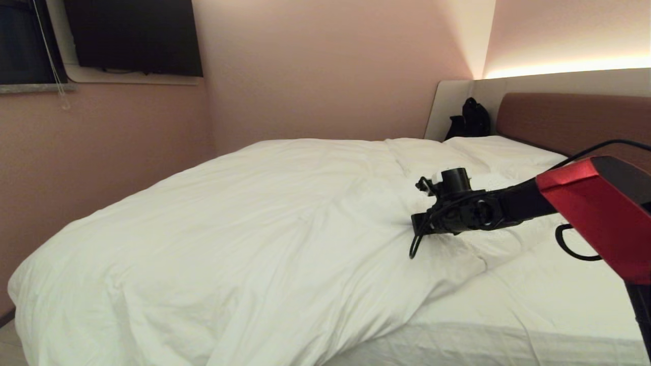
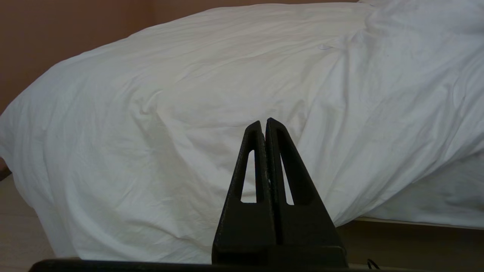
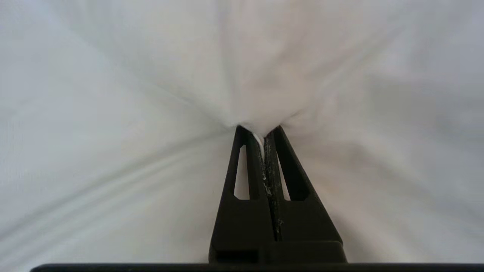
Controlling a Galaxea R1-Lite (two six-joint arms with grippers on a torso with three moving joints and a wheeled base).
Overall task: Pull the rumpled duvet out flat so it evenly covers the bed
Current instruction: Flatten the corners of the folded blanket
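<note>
Duvet (image 3: 151, 94) fabric sits pinched in the closed right end effector (image 3: 264, 134), seen only from its wrist.

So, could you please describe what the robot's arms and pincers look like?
The right arm has a glossy red shell nearest the camera, then black links with a cylindrical knob on top and loose black cables looping beside it. Both the right pincer and left pincer are matte black, with two tapered triangular fingers with slotted cut-outs.

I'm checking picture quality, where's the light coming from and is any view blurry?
Head view: a warm strip glows above the headboard, and the duvet is evenly lit. Right wrist view: cloth around the right hand is soft and streaky. Left wrist view: the left hand is sharp, with duvet folds softly shadowed.
</note>
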